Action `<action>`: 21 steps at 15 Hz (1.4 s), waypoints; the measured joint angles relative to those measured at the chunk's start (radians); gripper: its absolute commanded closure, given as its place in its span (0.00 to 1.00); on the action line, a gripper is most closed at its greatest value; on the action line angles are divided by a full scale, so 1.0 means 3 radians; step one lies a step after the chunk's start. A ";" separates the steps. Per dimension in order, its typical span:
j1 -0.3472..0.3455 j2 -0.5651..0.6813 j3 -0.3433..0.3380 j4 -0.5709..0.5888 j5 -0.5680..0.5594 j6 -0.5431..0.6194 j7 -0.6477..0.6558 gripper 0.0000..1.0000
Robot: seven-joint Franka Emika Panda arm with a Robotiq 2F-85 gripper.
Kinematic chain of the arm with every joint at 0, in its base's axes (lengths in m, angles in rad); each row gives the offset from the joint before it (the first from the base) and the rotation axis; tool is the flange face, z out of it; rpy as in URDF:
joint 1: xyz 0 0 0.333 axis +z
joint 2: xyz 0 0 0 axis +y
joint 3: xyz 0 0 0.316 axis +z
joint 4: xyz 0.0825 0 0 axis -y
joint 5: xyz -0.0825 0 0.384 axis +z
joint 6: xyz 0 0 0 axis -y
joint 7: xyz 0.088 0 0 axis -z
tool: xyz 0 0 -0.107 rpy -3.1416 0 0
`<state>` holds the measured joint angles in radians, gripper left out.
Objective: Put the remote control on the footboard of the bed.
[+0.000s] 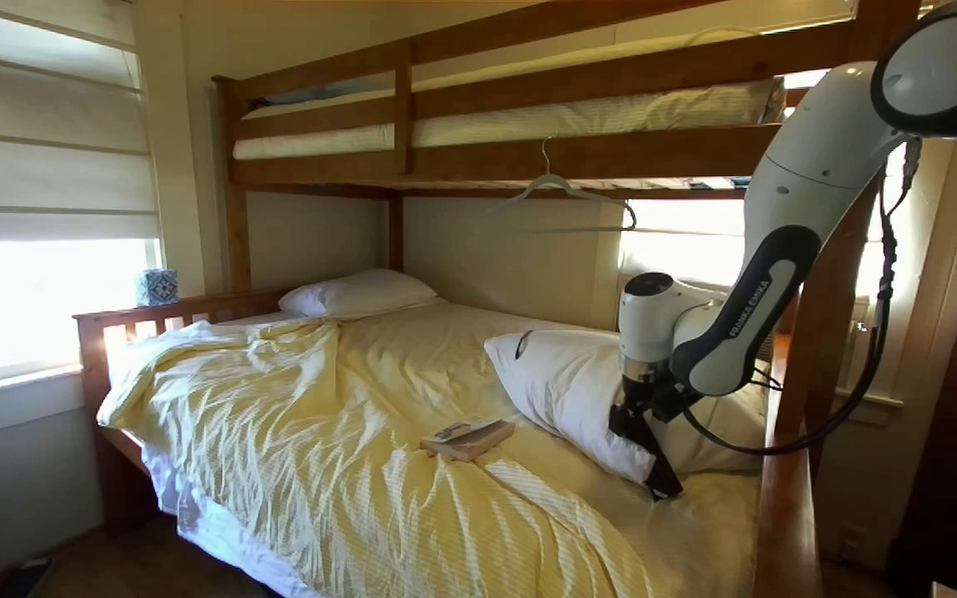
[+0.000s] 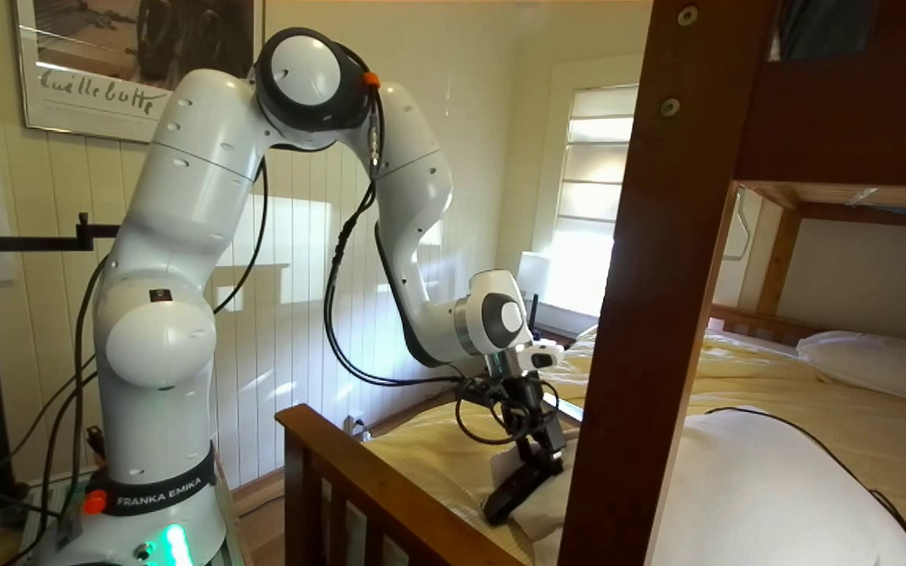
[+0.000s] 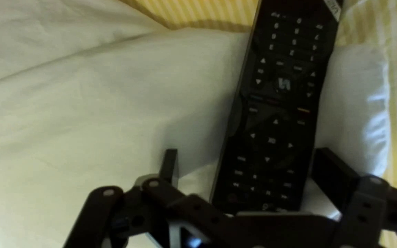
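Observation:
The black remote control (image 3: 277,113) lies on a white pillow (image 3: 98,113), partly over its end. It slopes downward in both exterior views, as a dark stick (image 1: 663,469) beneath the wrist. My gripper (image 3: 252,162) is open, its fingers astride the remote's lower part. A strip of pillow shows between the remote and the left finger (image 3: 169,165); the right finger (image 3: 333,172) is close by its edge, contact unclear. The near end of the remote is hidden behind the gripper. The brown footboard (image 2: 398,479) of the bed (image 1: 412,357) rises between the arm's base and the pillow.
A tall wooden post (image 2: 642,275) stands at the footboard and blocks part of that exterior view. The upper bunk rail (image 1: 595,149) runs overhead, with a hanger (image 1: 557,180) hooked on it. A book (image 1: 468,440) lies on the rumpled yellow sheet.

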<state>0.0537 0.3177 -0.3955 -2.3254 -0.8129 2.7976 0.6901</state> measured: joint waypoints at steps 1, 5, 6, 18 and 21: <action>0.0000 0.0024 0.0000 0.0017 0.0001 0.0000 0.0008 0.00; 0.0008 0.0129 -0.0015 0.0107 0.0001 0.0000 0.0187 0.28; 0.0019 0.0149 -0.0024 0.0128 0.0002 0.0000 0.0252 0.34; 0.0366 0.0000 -0.0222 0.0144 -0.0251 -0.0048 0.0592 0.61; 0.0289 -0.0375 -0.0081 -0.0024 -0.0252 -0.0158 0.0344 0.61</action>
<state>0.1404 0.2053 -0.4199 -2.3325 -0.8884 2.7501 0.7932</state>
